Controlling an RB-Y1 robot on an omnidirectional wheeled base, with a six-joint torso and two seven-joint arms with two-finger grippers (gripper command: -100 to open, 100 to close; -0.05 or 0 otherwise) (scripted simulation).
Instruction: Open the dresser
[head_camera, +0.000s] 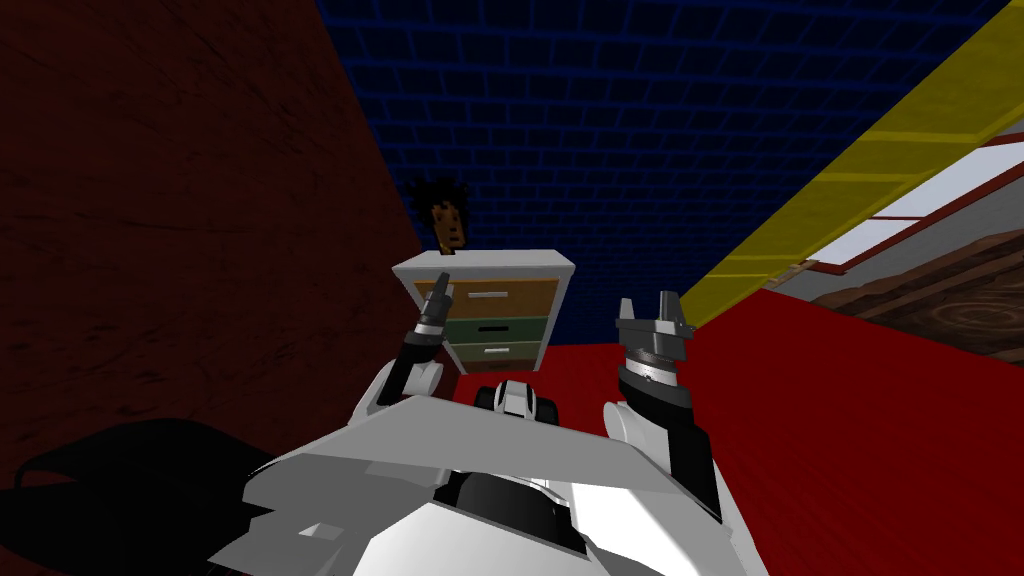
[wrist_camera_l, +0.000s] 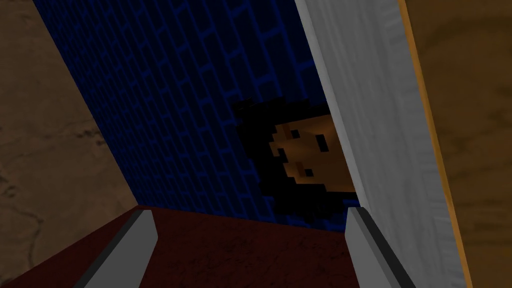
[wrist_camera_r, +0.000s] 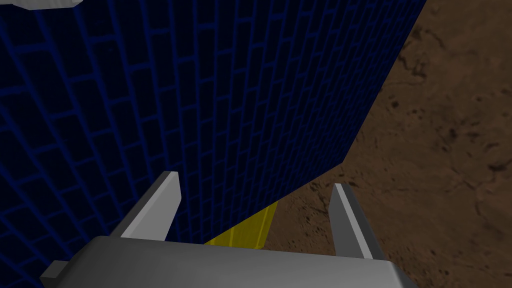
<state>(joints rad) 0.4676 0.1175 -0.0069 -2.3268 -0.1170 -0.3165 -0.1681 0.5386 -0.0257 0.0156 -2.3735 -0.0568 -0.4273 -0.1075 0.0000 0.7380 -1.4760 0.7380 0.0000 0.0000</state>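
The dresser (head_camera: 490, 320) stands ahead against the blue brick wall, with a white top (head_camera: 485, 264), a brown upper drawer (head_camera: 490, 295) and green drawers (head_camera: 495, 340) below it. All drawers look closed. My left gripper (head_camera: 440, 285) is raised at the dresser's upper left corner, open with nothing between its fingers. In the left wrist view the left gripper (wrist_camera_l: 250, 220) has one finger (wrist_camera_l: 367, 240) right by the white edge of the dresser (wrist_camera_l: 375, 125), beside the brown drawer front (wrist_camera_l: 470, 125). My right gripper (head_camera: 652, 305) is held up to the right of the dresser, open and empty, as the right gripper (wrist_camera_r: 252, 185) also stands in its wrist view.
A brown pot with black foliage (head_camera: 448, 225) stands on the dresser's top left, seen past the left fingers as the pot (wrist_camera_l: 305, 155). A dark red wall (head_camera: 180, 200) is close on the left. Red floor (head_camera: 800, 420) spreads to the right, under a yellow wall (head_camera: 850, 170).
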